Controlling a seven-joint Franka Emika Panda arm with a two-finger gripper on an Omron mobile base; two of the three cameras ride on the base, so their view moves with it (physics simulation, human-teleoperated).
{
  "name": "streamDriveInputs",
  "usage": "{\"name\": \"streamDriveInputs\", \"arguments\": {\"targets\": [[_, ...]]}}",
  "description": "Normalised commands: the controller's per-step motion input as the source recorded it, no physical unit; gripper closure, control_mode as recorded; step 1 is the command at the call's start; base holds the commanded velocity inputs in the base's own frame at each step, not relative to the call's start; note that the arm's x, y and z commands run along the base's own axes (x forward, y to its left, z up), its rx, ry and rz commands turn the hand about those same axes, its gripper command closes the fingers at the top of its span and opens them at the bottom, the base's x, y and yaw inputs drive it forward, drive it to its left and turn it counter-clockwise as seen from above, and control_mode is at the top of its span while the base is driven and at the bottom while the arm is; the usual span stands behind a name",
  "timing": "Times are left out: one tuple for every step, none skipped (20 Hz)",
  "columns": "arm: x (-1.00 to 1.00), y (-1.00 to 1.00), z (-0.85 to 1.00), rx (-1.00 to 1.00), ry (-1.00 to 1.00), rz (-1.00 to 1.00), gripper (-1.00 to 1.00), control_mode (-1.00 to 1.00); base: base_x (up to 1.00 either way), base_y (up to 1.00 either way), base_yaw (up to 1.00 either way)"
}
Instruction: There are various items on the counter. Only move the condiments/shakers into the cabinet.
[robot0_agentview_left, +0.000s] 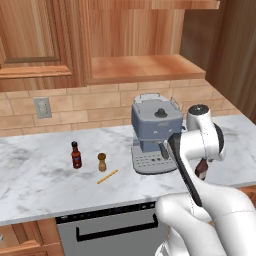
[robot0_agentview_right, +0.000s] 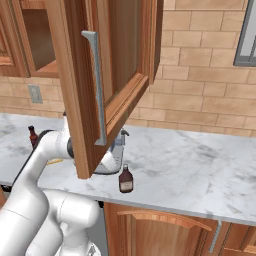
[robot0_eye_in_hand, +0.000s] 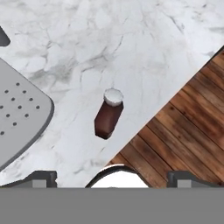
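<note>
A dark brown bottle with a pale cap stands near the counter's front edge. My gripper hovers above it, open, its fingertips wide apart with nothing between them. The same bottle stands right of the coffee machine and is half hidden behind my arm in the left base view. A red-labelled sauce bottle and a tan pepper shaker stand on the counter's left part. Above the counter is the open cabinet with a bare shelf floor.
The grey coffee machine stands mid-counter, its drip tray close to the brown bottle. A thin yellow stick lies by the shaker. An open wooden cabinet door hangs in front of the right base camera. Wood floor lies beyond the counter edge.
</note>
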Motion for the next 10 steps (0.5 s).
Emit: {"name": "streamDriveInputs", "arguments": {"targets": [[0.0,-0.13,-0.11,0.0,0.0,0.0,-1.0,-1.0,0.0,0.0,0.0],[0.0,-0.11,-0.1,0.0,0.0,0.0,-1.0,-1.0,0.0,0.0,0.0],[0.0,-0.11,-0.09,0.0,0.0,0.0,-1.0,-1.0,0.0,0.0,0.0],[0.0,-0.11,-0.1,0.0,0.0,0.0,-1.0,-1.0,0.0,0.0,0.0],[0.0,-0.11,-0.13,0.0,0.0,0.0,-1.0,-1.0,0.0,0.0,0.0],[0.0,-0.12,-0.16,0.0,0.0,0.0,-1.0,-1.0,0.0,0.0,0.0],[0.0,-0.11,-0.14,0.0,0.0,0.0,-1.0,-1.0,0.0,0.0,0.0],[0.01,-0.11,-0.14,0.0,0.0,0.0,-1.0,-1.0,0.0,0.0,0.0],[0.02,-0.11,-0.11,0.0,0.0,0.0,-1.0,-1.0,0.0,0.0,0.0],[0.04,-0.11,-0.11,0.0,0.0,0.0,-1.0,-1.0,0.0,0.0,0.0]]}}
